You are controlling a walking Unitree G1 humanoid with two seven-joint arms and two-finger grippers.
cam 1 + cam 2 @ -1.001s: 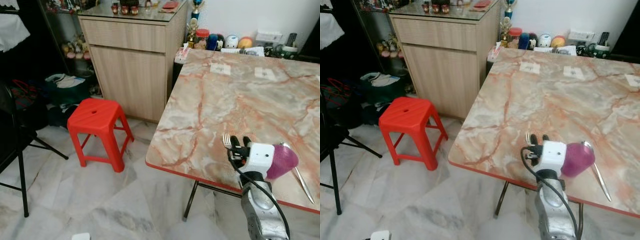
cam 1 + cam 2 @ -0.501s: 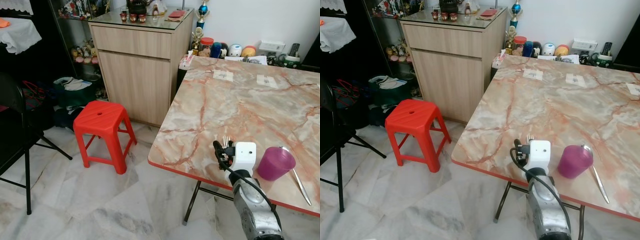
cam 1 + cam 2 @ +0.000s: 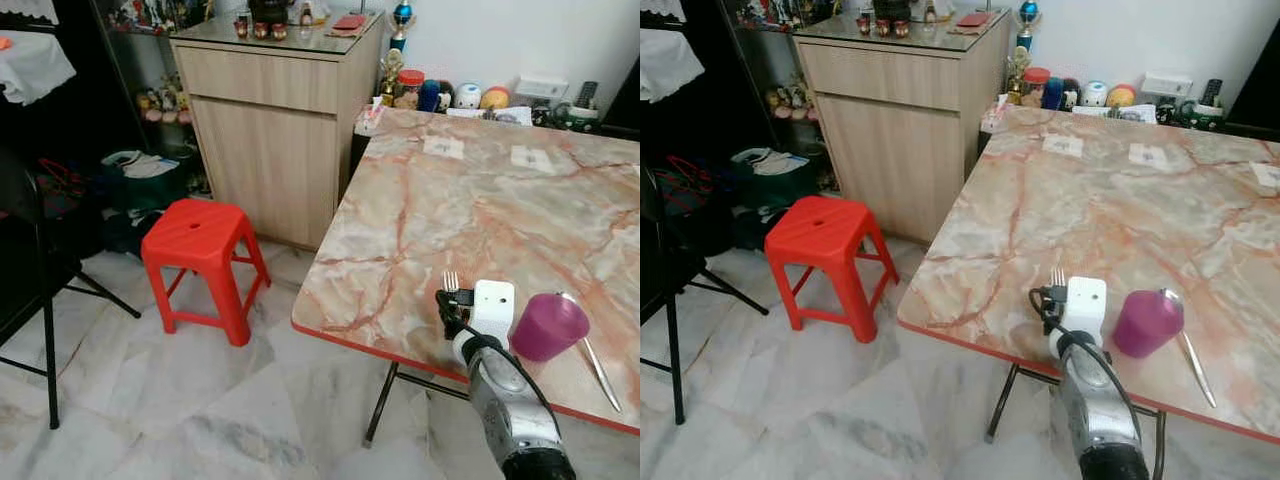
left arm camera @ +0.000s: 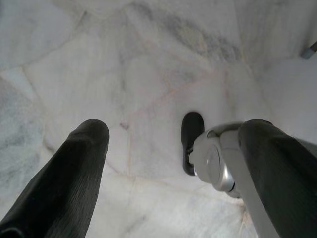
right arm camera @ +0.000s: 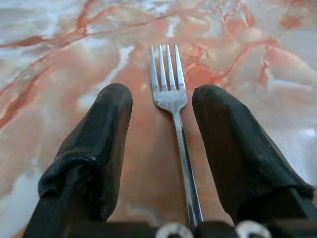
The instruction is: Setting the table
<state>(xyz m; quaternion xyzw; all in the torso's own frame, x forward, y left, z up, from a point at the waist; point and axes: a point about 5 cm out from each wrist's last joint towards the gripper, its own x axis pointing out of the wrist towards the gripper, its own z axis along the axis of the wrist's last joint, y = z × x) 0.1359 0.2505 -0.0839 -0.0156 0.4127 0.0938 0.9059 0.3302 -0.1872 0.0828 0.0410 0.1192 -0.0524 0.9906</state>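
Right gripper (image 5: 163, 129) sits wide open on the table (image 3: 480, 210), its fingers (image 5: 99, 144) on both sides of the fork (image 5: 173, 124). Fork tines point away from the robot; its handle runs back between the fingers. Left gripper (image 4: 168, 148) hangs open over the floor (image 4: 148, 59).

A marble-patterned table (image 3: 480, 200) with a red edge fills the view from 12 to 4 o'clock, standing on a pale grey-veined marble floor (image 3: 200, 400). At 11 o'clock a light wooden cabinet (image 3: 275, 130) with a glass top stands against a white wall (image 3: 500, 35), and a red plastic stool (image 3: 200, 260) sits just before it at 9 o'clock. At far 8 o'clock stands a black chair frame (image 3: 40, 300), with dark shelving behind it.
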